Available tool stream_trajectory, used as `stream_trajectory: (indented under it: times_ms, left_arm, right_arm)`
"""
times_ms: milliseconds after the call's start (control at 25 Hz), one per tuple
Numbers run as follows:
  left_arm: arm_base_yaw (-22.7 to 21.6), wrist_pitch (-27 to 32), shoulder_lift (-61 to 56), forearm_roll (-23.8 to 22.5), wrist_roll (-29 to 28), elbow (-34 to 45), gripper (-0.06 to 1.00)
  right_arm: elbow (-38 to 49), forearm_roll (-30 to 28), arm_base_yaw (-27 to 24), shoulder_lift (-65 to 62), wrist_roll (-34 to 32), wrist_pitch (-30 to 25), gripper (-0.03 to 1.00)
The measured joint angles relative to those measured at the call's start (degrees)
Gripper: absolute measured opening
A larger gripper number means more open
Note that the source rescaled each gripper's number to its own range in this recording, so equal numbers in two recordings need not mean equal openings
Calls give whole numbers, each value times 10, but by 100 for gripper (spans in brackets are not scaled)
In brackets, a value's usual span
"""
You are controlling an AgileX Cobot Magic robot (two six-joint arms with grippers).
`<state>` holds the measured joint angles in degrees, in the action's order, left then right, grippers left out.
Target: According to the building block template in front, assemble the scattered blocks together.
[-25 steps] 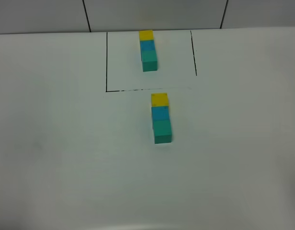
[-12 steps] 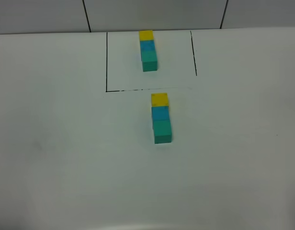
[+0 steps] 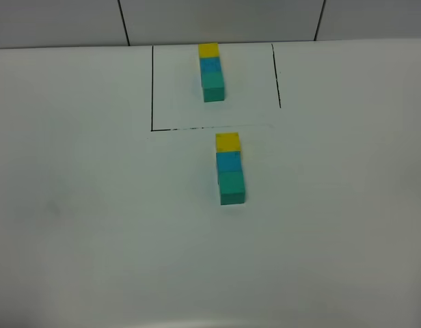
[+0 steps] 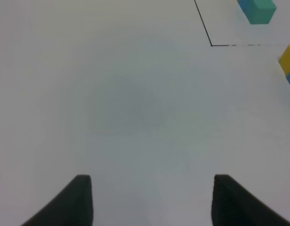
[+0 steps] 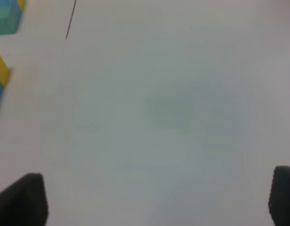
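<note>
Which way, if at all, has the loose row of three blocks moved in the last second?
No. The loose row sits just below the black frame line, as in the earlier overhead pictures.

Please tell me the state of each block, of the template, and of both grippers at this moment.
Building block template: row of yellow, blue, green inside the black frame line.
Yellow block: touching blue, far end of the row.
Blue block: middle, touching both neighbours.
Green block: near end, touching blue.
Left gripper: open, empty.
Right gripper: open, empty.
</note>
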<state>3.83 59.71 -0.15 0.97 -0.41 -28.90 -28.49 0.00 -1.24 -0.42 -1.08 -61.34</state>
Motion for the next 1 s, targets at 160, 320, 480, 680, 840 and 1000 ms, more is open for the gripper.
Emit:
stream_trajectory:
  times_ms: [160, 320, 480, 680, 840, 1000]
  left_arm:
    - [0, 0, 0, 0, 0, 0, 20]
    - [0, 0, 0, 0, 0, 0, 20]
    - [0, 0, 0, 0, 0, 0, 20]
    - [0, 0, 0, 0, 0, 0, 20]
    - [0, 0, 0, 0, 0, 0, 20]
    - [0, 0, 0, 0, 0, 0, 20]
  right_arm:
    - [0, 0, 0, 0, 0, 0, 84]
    - [0, 0, 1, 0, 0, 0, 76]
    - [0, 0, 23, 0, 0, 0, 72]
    - [0, 0, 33, 0, 0, 0, 71]
    - [0, 0, 33, 0, 0, 0, 71]
    - [0, 0, 33, 0, 0, 0, 71]
